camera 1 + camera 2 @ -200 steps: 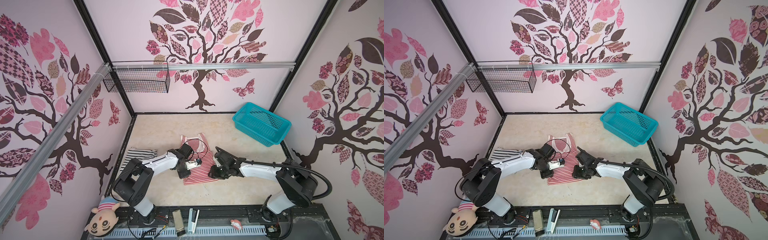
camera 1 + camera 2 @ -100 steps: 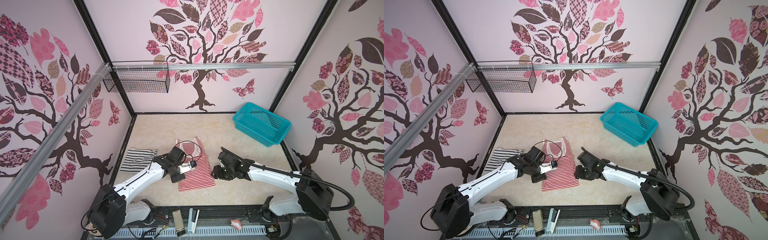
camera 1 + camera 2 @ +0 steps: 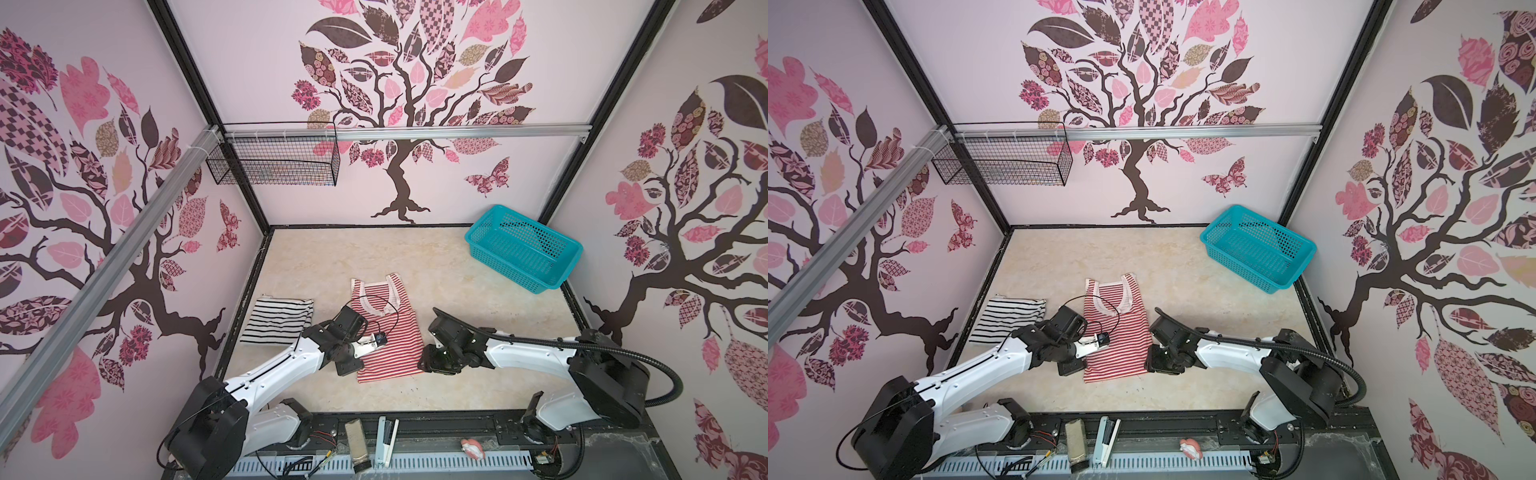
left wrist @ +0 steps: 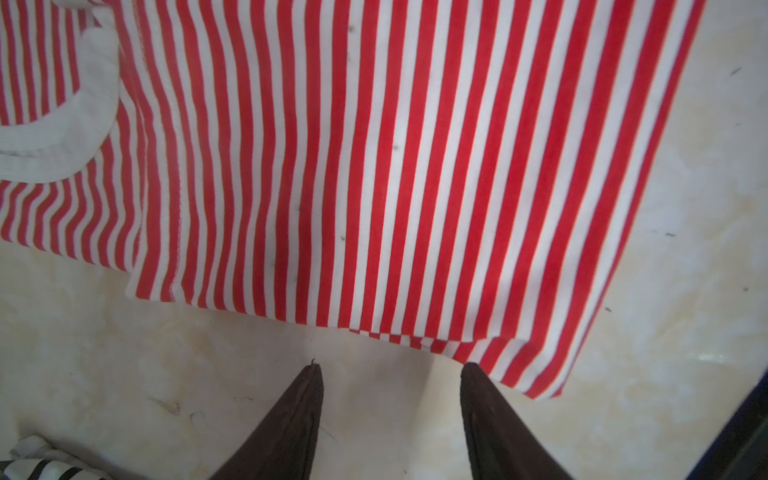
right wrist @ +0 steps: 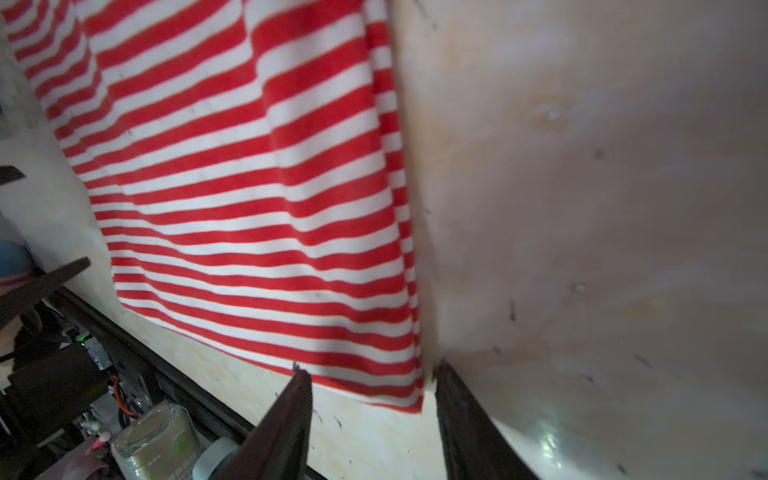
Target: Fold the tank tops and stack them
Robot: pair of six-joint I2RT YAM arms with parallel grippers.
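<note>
Red-and-white striped top (image 3: 390,345) flat, pale-trimmed, black-and-white top (image 3: 276,320) folded, left fingers (image 4: 291,424) and right fingers (image 5: 286,424) parted, empty

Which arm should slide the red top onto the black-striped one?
Left, probably. The left gripper sits open at the edge of the red top facing the black top; the right gripper is at the far edge.

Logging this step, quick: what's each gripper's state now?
Left gripper: open, empty, beside the red-and-white tank top.
Right gripper: open, empty, fingers either side of that top's corner.
</note>
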